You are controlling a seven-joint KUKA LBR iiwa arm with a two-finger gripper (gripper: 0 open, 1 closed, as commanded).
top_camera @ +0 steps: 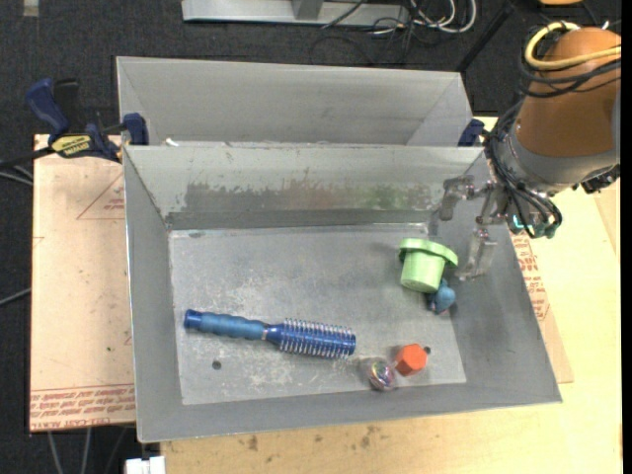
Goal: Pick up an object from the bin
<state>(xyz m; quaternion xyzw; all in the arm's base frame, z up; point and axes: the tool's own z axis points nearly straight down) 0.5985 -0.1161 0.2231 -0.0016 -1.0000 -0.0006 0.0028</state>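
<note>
My gripper point(462, 243) hangs over the right side of the bin, near the right wall. Its two fingers stand apart, open, with nothing between them. Just left of and below it lies a light green plastic cup-like piece point(425, 265) on its side. A small blue piece point(442, 299) rests against the green one's lower right edge, below the fingers. Neither touches the gripper as far as I can see.
A blue hairbrush point(272, 332) lies across the bin floor at the lower left. Near the front wall sit a small orange-red piece point(411, 359) and a shiny mottled ball point(378, 373). The arm with its orange cover comes in over the right rim.
</note>
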